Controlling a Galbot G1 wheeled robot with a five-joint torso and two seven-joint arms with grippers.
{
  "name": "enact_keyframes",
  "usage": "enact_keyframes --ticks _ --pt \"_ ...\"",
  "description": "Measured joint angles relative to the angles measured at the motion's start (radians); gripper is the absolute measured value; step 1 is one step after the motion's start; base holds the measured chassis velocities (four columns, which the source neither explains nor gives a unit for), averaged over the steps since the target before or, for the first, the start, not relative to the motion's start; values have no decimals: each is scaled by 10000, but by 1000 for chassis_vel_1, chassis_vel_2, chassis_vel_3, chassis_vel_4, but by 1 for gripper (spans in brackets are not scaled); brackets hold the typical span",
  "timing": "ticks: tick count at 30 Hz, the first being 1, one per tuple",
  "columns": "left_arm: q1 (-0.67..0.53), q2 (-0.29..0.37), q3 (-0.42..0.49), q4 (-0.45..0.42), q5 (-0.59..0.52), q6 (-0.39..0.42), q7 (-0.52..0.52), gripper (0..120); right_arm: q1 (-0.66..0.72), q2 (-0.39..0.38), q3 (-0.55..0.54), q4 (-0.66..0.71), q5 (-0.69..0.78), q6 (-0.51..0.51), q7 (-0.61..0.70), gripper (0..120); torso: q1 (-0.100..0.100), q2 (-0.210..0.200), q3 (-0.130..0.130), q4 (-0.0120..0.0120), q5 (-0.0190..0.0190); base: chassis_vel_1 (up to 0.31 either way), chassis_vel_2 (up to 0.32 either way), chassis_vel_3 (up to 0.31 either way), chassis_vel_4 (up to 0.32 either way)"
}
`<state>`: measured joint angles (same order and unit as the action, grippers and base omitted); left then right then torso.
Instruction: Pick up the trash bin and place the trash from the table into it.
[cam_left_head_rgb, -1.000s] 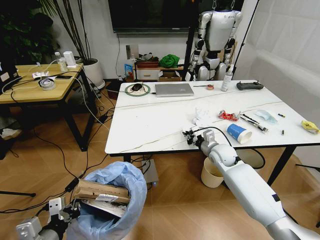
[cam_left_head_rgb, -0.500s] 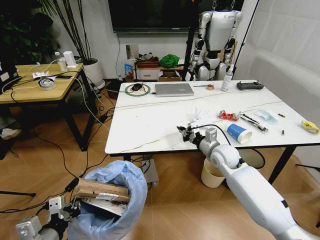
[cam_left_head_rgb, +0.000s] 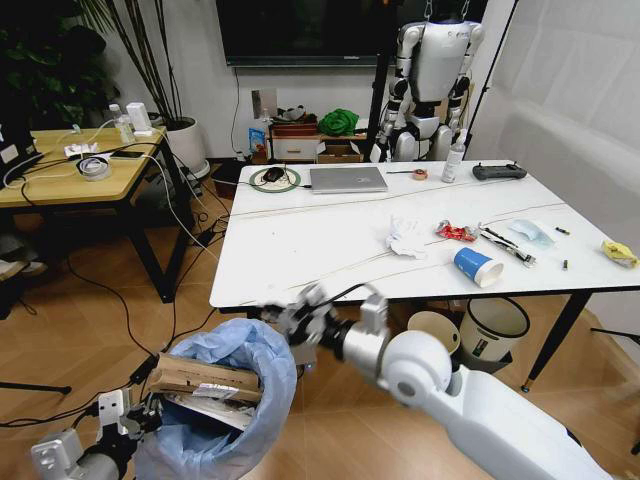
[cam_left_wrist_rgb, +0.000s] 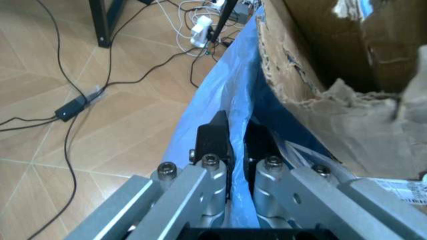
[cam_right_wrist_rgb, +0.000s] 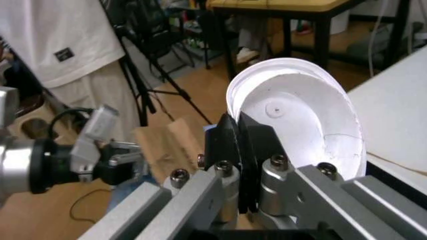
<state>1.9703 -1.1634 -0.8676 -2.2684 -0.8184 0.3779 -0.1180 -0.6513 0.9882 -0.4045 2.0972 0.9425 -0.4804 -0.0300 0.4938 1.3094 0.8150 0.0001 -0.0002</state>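
Right gripper (cam_left_head_rgb: 300, 318) swung off the table (cam_left_head_rgb: 300, 250) toward the trash bin (cam_left_head_rgb: 225, 400), clamping a white cup (cam_right_wrist_rgb: 297, 120); left gripper (cam_left_wrist_rgb: 237, 137) pinched the bag rim.

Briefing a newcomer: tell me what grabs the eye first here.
The right gripper, shut on a white round cup-like piece, hangs by the round trash bin lined with crinkled light-blue plastic. The left gripper pinches that bag's rim; a brown cardboard box sticks out.

Light-blue crinkled trash bin (cam_left_head_rgb: 225, 400) liner, brown cardboard box (cam_left_head_rgb: 205, 382), white faintly veined counter (cam_left_head_rgb: 310, 250), blue paper cup (cam_left_head_rgb: 476, 266), red wrapper (cam_left_head_rgb: 456, 232).
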Motion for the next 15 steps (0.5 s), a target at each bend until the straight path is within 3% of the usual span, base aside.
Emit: enact_keyframes --ticks 7,11,13,15 --pt "-29 -15 2 -6 19 39 -86 0 1208 475 -858 809 1152 -1657 780 0 2 0 1 0 0 0 0 0 0" --pt "-58 -27 3 1 13 55 -111 0 1648 1172 -1574 669 1351 -1957 987 0 1 0 1 -1 0 0 0 0 0" --pt "-58 -27 3 1 13 55 -111 0 1648 1172 -1574 669 1351 -1957 987 0 1 0 1 -1 0 0 0 0 0" --pt "-51 -60 3 -36 11 71 -124 0 1652 1920 -1953 95 1259 -1990 979 0 2 -2 1 1 0 0 0 0 0"
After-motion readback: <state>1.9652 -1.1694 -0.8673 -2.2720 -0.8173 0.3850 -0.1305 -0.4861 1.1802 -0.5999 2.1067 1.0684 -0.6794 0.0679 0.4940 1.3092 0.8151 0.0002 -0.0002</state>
